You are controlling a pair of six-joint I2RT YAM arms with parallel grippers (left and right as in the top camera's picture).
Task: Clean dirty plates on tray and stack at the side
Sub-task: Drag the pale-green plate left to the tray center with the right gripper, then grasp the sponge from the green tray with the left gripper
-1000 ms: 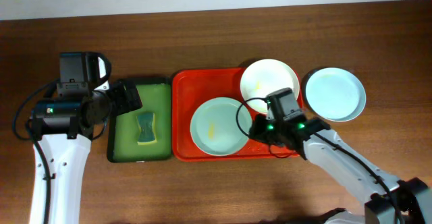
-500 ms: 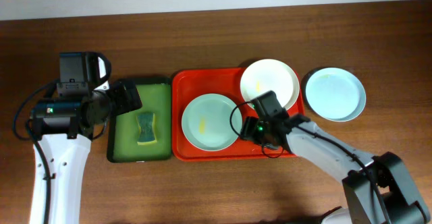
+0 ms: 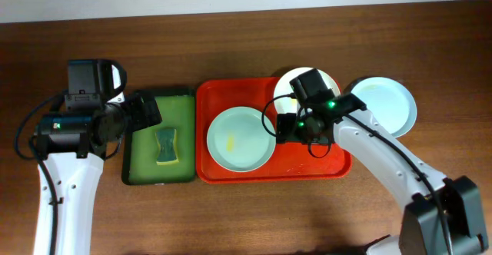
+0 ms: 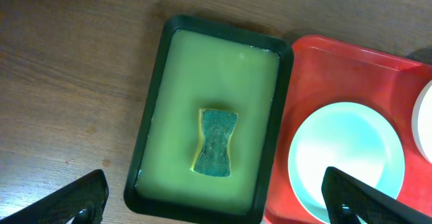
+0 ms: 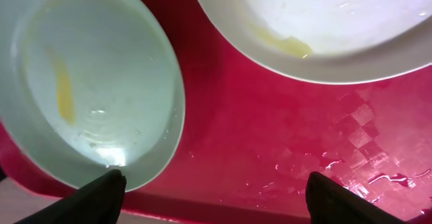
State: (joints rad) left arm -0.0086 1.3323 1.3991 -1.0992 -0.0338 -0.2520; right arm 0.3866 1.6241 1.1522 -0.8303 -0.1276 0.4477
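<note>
A brown wooden table (image 3: 231,216) runs under a pale wall strip, and two trays sit side by side on it. The red tray (image 3: 231,94) is in the middle. The smaller green tray (image 3: 183,124) touches its left edge and holds pale liquid and one sponge (image 3: 166,146).

There are three plates. Two are on the red tray:
- a pale blue-green plate (image 3: 238,138) in its left half, with one yellow streak (image 5: 64,89) inside;
- a cream-white plate (image 3: 286,86) in its far right corner, partly hidden by the right arm, with one yellow smear (image 5: 290,45) near its rim.

The third, a second pale blue-green plate (image 3: 388,105), lies alone on the table just right of the red tray.

The right gripper (image 3: 288,126) hangs over the wet red floor between the two plates on the tray. Its fingers are spread wide and hold nothing. The left gripper (image 3: 144,109) is above the far left corner of the green tray. Its two fingers are also well apart, and nothing is between them.
</note>
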